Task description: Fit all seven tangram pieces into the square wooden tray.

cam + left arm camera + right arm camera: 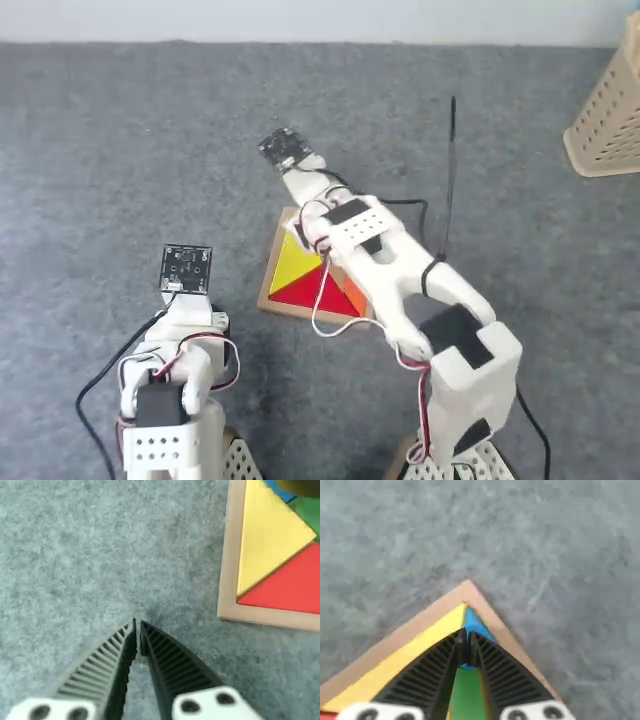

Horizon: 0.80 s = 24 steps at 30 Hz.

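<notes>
Hanging just left of the wooden tray (227, 580), the left pincer (137, 625) is closed and empty over the grey surface (75, 545). A yellow triangle (265, 540) and a red triangle (295, 585) lie inside the tray. At the tray's far corner, the right pincer (467, 637), jaws together, points onto the blue piece (476, 625), so that arm is nearer. The rim likely confines any nudge.

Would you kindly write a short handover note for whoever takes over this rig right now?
Left claw: shut, over the carpet beside the tray.
Right claw: shut, tips over the blue piece at a tray corner.
Done: yellow piece, red piece, orange piece, green piece and the blue piece lie in the tray.
Left: the right arm hides part of the tray; confirm all seven are seated.
</notes>
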Available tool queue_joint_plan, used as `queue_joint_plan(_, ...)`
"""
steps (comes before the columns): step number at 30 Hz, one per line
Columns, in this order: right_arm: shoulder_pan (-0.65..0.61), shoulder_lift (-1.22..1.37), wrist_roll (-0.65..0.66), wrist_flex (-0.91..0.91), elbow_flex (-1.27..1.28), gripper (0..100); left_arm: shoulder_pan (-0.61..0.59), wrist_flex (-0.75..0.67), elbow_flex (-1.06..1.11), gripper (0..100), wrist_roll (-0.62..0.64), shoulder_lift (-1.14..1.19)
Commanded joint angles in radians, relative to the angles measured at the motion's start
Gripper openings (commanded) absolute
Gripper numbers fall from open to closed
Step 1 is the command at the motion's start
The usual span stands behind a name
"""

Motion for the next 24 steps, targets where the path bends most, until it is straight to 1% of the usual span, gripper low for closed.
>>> queue_joint_plan(1, 0.031, -0.018, 0.011, -0.012, -0.052, 0.6, 0.005, 0.006, -0.01, 2, -0.003, -0.018)
queue_joint_plan(6, 0.031, -0.045, 0.011, 0.007, -0.044, 0.6, 0.005, 0.006, -0.01, 2, -0.003, -0.018)
queue_joint_plan(7, 0.035, -0.07, 0.015, 0.038, -0.041, 0.6, 0.005, 0.006, -0.01, 2, -0.003, -0.018)
queue_joint_plan(9, 0.05, -0.15, 0.017, 0.13, -0.04, 0.6, 0.005, 0.006, -0.01, 2, -0.003, -0.018)
queue_joint_plan(14, 0.105, -0.409, 0.017, 0.453, -0.018, 0.6, 0.005, 0.006, -0.01, 2, -0.003, -0.018)
queue_joint_plan(15, 0.113, -0.447, 0.017, 0.495, 0.002, 0.6, 0.005, 0.006, -0.01, 2, -0.003, -0.018)
queue_joint_plan(17, 0.119, -0.518, 0.017, 0.538, 0.069, 0.6, 0.005, 0.006, -0.01, 2, -0.003, -0.018)
queue_joint_plan(22, 0.122, -0.673, 0.02, 0.57, 0.322, 0.6, 0.005, 0.006, -0.01, 2, -0.003, -0.018)
queue_joint_plan(24, 0.122, -0.746, 0.041, 0.599, 0.419, 0.6, 0.005, 0.006, -0.01, 2, -0.003, -0.018)
